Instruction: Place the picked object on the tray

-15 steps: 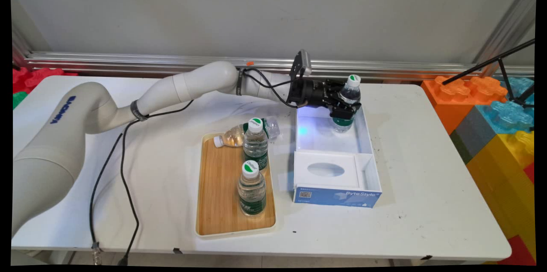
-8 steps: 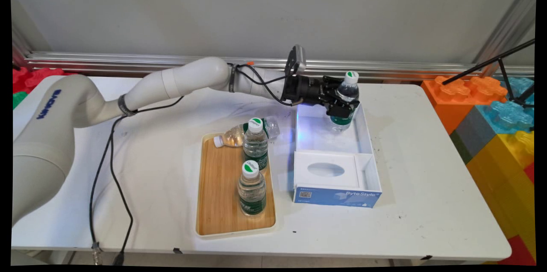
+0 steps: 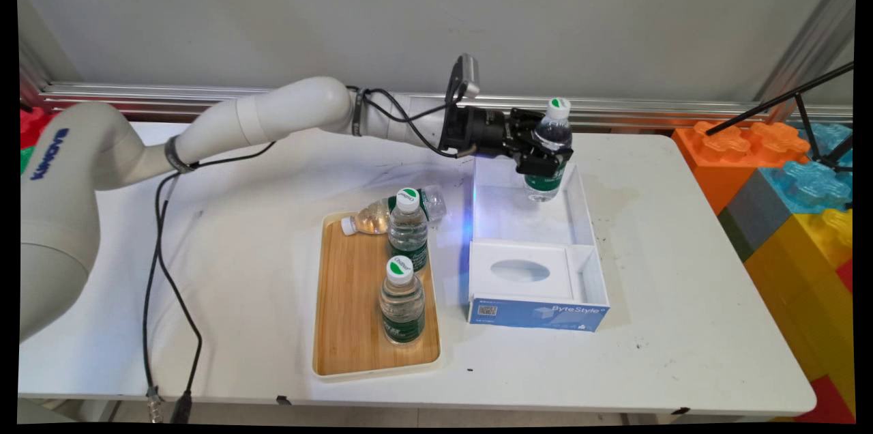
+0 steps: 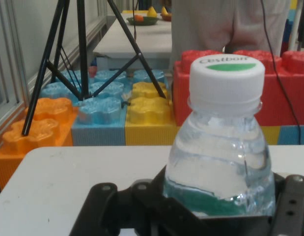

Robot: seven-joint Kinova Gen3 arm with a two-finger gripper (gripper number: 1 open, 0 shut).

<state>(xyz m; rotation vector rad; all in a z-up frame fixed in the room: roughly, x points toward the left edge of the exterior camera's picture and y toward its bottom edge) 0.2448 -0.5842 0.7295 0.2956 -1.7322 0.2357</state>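
My gripper [image 3: 545, 160] is shut on a clear water bottle [image 3: 550, 151] with a green label and a white cap. It holds the bottle upright in the air over the far end of a white and blue box [image 3: 586, 215]. In the hand view the water bottle [image 4: 220, 147] stands right of the middle, gripped low around its label by the black gripper [image 4: 210, 211]. Two more such bottles [image 3: 407, 229] [image 3: 402, 301] stand on a wooden tray [image 3: 348, 311] left of the box. A third bottle [image 3: 382, 214] lies on its side at the tray's far edge.
The box's near part holds a white insert [image 3: 522, 271] with an oval hole. Big coloured blocks [image 3: 791, 181] are stacked past the table's right edge, with a black tripod [image 3: 811, 113] above them. A black cable [image 3: 160, 270] hangs from the arm at the left.
The gripper has risen with the bottle, lifting it out of the box's far end, and has drawn slightly back toward the wall.
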